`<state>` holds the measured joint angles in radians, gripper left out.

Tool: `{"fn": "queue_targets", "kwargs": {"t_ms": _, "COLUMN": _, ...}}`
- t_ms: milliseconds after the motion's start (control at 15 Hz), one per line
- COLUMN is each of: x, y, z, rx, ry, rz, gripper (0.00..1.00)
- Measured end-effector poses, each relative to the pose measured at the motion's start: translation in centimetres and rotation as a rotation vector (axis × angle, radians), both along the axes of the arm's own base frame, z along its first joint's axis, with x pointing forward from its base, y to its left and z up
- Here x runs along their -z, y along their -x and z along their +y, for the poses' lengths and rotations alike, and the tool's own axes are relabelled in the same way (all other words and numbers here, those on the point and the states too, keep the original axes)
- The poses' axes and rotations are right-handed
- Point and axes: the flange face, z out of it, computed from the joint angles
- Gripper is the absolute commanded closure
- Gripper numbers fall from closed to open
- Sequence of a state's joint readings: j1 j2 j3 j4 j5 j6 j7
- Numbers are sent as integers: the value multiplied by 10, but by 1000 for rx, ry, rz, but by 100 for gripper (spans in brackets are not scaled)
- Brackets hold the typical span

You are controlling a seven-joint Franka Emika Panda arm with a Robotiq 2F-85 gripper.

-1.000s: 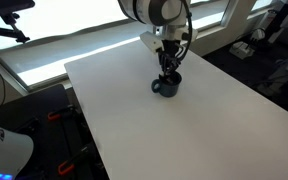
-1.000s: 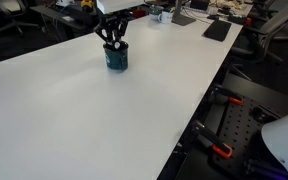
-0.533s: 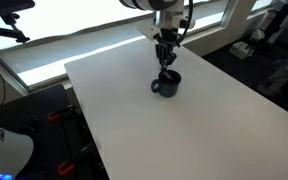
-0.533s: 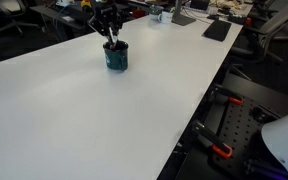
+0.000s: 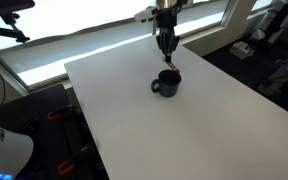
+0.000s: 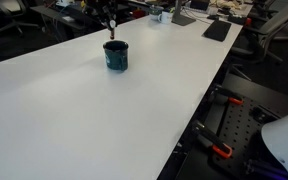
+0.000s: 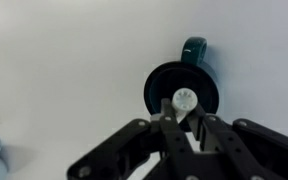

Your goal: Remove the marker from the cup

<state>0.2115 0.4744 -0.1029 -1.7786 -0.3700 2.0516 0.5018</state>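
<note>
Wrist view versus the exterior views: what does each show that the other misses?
Wrist only: the thin pale marker end-on, pinched in the claw, centred over the small dark round mug and its open mouth. Only in an exterior view: the side-on height, claw high above the mug, marker hanging towards its rim. Both: mug, marker, claw, white tabletop.

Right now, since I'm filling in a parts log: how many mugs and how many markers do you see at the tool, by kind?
mug: 1
marker: 1, gripped in the tool above the mug
Total: 2
</note>
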Motion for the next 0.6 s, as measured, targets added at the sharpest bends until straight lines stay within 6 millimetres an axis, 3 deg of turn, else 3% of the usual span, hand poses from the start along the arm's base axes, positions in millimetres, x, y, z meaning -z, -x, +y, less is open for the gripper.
{"fn": "queue_targets", "kwargs": {"t_ms": 333, "x": -23, "y": -26, "z": 43, "rx": -120, "ry": 91, "rz": -38, "gripper": 96}}
{"fn": "queue_targets", "kwargs": {"t_ms": 600, "x": -15, "y": -52, "z": 73, "rx": -252, "ry": 148, "rz": -70, "gripper": 96}}
